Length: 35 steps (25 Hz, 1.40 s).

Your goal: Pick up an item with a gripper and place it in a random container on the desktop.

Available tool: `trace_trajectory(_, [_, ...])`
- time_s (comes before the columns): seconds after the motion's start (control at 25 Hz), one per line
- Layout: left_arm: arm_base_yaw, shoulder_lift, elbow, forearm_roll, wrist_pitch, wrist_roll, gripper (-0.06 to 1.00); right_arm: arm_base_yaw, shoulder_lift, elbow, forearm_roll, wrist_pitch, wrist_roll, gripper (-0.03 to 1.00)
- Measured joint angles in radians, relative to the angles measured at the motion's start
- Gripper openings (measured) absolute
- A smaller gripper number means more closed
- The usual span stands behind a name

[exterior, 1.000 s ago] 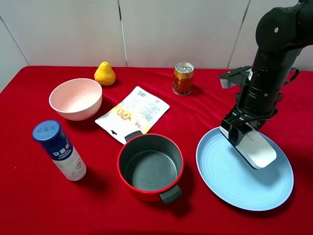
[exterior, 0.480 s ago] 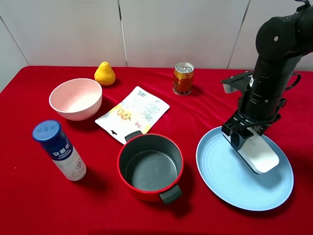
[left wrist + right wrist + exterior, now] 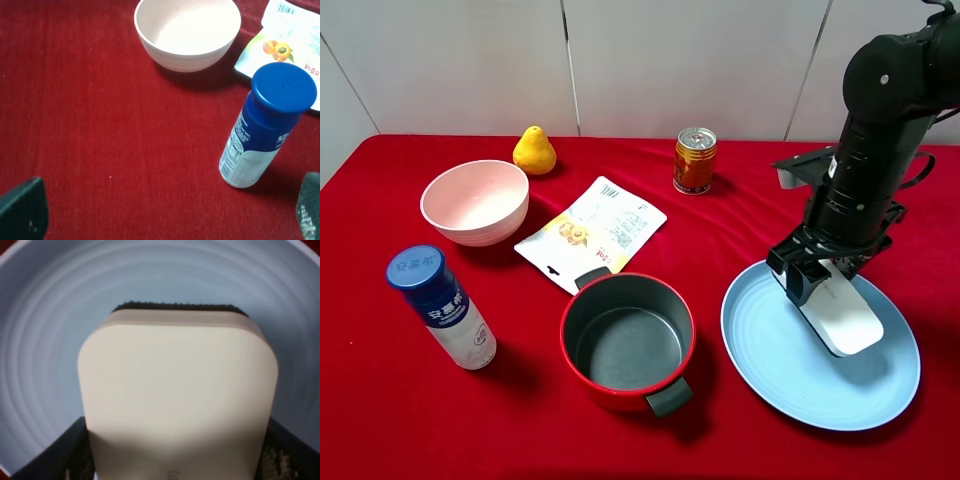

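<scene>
Blue-capped bottle (image 3: 441, 309) label reading 安慕希, snack pouch (image 3: 592, 232) with barcode, remaining print illegible

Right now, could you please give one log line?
right gripper: shut on white soap-like bar | over light blue plate | left gripper: open

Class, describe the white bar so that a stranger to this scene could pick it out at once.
On the red table, find the big light blue plate on the right side. The bar lies over it, one end held by the right gripper. It is plain, smooth and rounded, unlike the printed white pouch mid-table.
</scene>
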Motion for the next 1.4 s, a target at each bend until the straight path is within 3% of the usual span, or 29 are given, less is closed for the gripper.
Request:
trace_trajectory(0.2, [0.0,0.0,0.0,0.0,0.0,0.0,1.0,0.0,0.0,0.0,0.014,0.0,0.014,0.46])
trace_trajectory(0.36, [0.0,0.0,0.0,0.0,0.0,0.0,1.0,0.0,0.0,0.0,0.018,-0.001,0.035,0.63])
trace_trajectory(0.48, [0.0,0.0,0.0,0.0,0.0,0.0,1.0,0.0,0.0,0.0,0.018,-0.006,0.05,0.68])
trace_trajectory(0.8, [0.0,0.0,0.0,0.0,0.0,0.0,1.0,0.0,0.0,-0.002,0.022,0.005,0.058,0.69])
trace_trajectory(1.16, [0.0,0.0,0.0,0.0,0.0,0.0,1.0,0.0,0.0,-0.149,0.04,0.213,0.058,0.69])
trace_trajectory(1.4, [0.0,0.0,0.0,0.0,0.0,0.0,1.0,0.0,-0.051,-0.189,0.102,0.228,0.058,0.69])
